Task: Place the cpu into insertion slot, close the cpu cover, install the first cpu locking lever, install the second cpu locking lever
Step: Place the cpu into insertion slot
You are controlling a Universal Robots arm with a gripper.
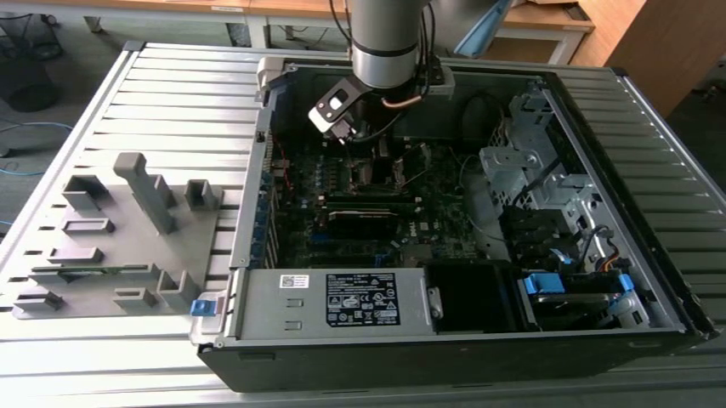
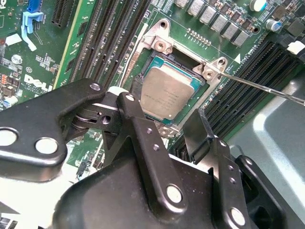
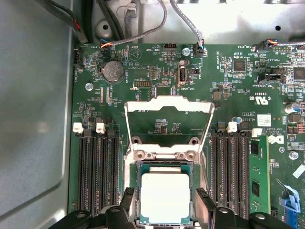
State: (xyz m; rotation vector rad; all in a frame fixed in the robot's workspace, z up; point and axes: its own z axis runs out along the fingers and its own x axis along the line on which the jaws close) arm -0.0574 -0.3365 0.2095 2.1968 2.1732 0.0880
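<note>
Chip in the socket, cover up!
We've got the arm (image 1: 386, 42) over the upper middle of the exterior view, inside the open computer case (image 1: 454, 361). The chip (image 3: 165, 198) lies flat in its socket (image 2: 164, 57), jaws apart, straddling two opposite edges without clamping. The cover (image 3: 167, 103) stands tipped up beyond it. We reckon it's light, stiff, slick on top and delicate underneath, so hold those thin edges only.

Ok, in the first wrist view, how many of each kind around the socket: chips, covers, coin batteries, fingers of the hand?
cpu: 1
cpu cover: 1
coin battery: 1
fingers of the hand: 2
Total: 5
</note>
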